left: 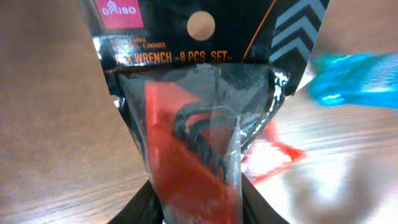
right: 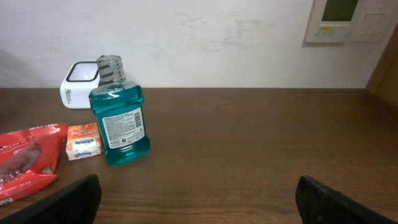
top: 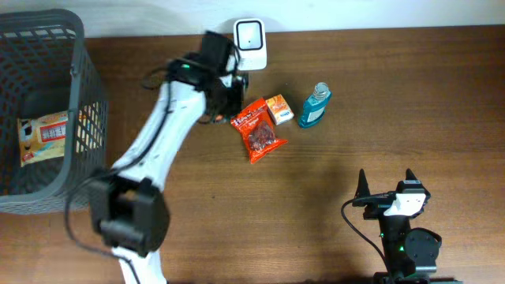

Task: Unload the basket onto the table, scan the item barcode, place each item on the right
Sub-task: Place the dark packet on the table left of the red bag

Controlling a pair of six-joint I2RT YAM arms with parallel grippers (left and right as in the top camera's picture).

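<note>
Black card and clear plastic fill the left wrist view. The left pincer (left: 200,210) is clenched on the lower end of a wrench pack (left: 199,93), a jaw on either side of the orange tray inside. The printed front and hang hole face the camera, and no barcode shows from here, so I'd guess it's on the far side.

From above, the pack sits right beside the white scanner (top: 250,38) at the back of the desk (top: 355,95). So the step in hand, as I read it, is presenting the code.

To do it well, turn the wrist until the coded face looks squarely at the scanner window. Hold it flat and steady, and tilt it a touch if the glossy plastic throws glare. The low grip helps, since it leaves the label uncovered.

Mind the neighbours: a red snack bag (top: 259,130), a small orange box (top: 278,109) and a blue mouthwash bottle (top: 314,106) lie just to the side.

Far off, the grey basket (top: 79,79) holds one packet (top: 46,136). The right pincer (top: 386,177) rests released at the front edge, well apart.
</note>
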